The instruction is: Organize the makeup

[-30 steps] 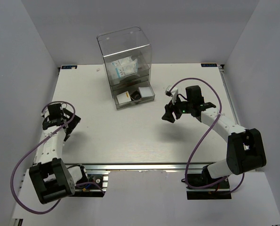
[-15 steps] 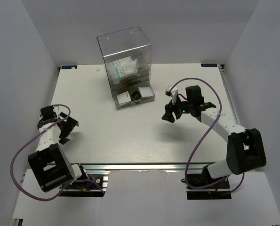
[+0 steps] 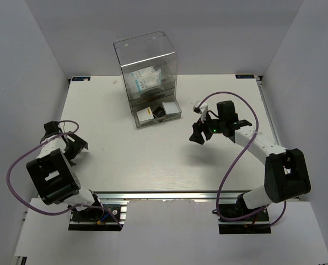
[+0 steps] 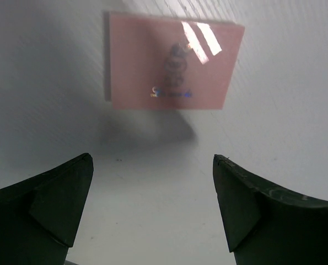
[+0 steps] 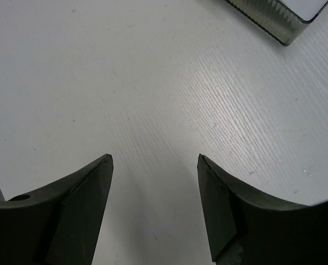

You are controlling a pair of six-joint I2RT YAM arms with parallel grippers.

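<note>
The clear packets with blue print [image 3: 143, 80] lie in the upper level of the clear acrylic drawer box [image 3: 147, 52]. The dark compact [image 3: 159, 112] sits in the box's pulled-out bottom drawer [image 3: 175, 114], beside a white and orange item [image 3: 146, 114]. I see no dark-red sticks. My left gripper [image 3: 74, 150] is open and empty near the table's left edge; it is also open in the left wrist view [image 4: 152, 165]. My right gripper [image 3: 197, 136] is open and empty, right of the drawer, above bare table [image 5: 155, 160].
A flat pink card with faint print [image 4: 172, 61] lies just ahead of the left fingers. A corner of the clear drawer [image 5: 285, 25] shows at the top right of the right wrist view. Grey walls close in the table on three sides.
The left arm has folded back and swung left, bringing its gripper closer to the table's left edge. The right arm has barely moved. Nothing was grasped or released.
</note>
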